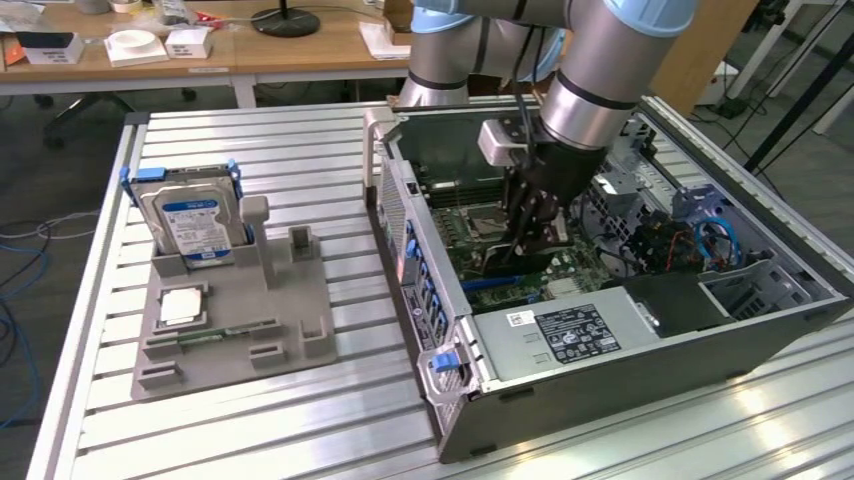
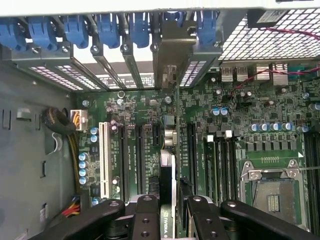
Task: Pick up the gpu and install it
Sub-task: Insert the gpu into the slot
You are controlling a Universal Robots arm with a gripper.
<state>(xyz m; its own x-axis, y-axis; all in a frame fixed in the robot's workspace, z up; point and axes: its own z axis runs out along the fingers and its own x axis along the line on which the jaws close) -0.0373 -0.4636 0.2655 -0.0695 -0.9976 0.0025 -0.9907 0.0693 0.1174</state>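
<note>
White lettering reading "NVIDIA" runs along the edge of the gpu (image 2: pixel 167 220).

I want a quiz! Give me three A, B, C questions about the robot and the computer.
1. Where is the gpu? A on the floor; B inside the computer case; C on a wooden desk.
2. What colour are the clips above the card slots? A red; B blue; C yellow.
3. How is the hard drive placed? A standing upright; B lying flat; C inside the case.

Answers:
1 B: the gripper clamps it over the motherboard.
2 B: blue clips line the case's back.
3 A: it stands on edge in the grey holder.
</note>
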